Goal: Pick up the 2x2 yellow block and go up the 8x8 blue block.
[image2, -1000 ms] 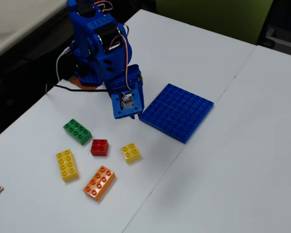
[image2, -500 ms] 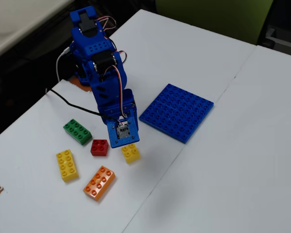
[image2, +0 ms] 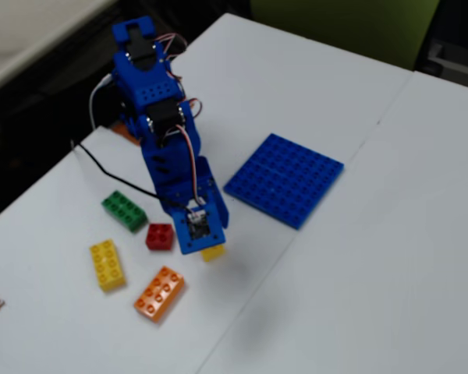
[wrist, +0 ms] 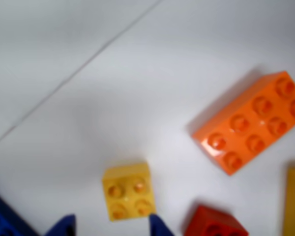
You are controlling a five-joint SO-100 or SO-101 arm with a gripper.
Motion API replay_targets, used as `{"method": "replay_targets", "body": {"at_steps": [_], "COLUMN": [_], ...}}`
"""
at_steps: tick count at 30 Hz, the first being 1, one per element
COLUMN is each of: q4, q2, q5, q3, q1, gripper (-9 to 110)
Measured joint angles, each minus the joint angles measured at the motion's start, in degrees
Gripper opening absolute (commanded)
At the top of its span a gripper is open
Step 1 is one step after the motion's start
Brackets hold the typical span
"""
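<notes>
Arm swung down frame since earlier | claw (wrist: 109, 227) open, tips astride 2x2 yellow block (wrist: 128, 191), lower-centre wrist view, on surface (wrist: 137, 73) | risk: red brick (wrist: 214, 223) close by, tip may nudge it.

In the wrist view the hand (wrist: 108, 223) has its two fingertips spread to either side of the 2x2 yellow block (wrist: 128, 191), gaps showing on both sides. The red brick (wrist: 214, 223) crowds close by one fingertip; the orange brick (wrist: 250, 128) lies farther off. In the fixed view bare worktop (image2: 242, 226) separates this spot from the 8x8 blue block (image2: 285, 179).
</notes>
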Motion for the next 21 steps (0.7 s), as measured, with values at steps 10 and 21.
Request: {"method": "replay_targets", "body": {"at_steps": [10, 21], "q4": [-2.0, -2.7], "q2": [-4.1, -5.3], "q5": [-2.1, -5.3], "q3": [-0.2, -0.2], "q1": [0.3, 2.1], "gripper": [21, 23]}}
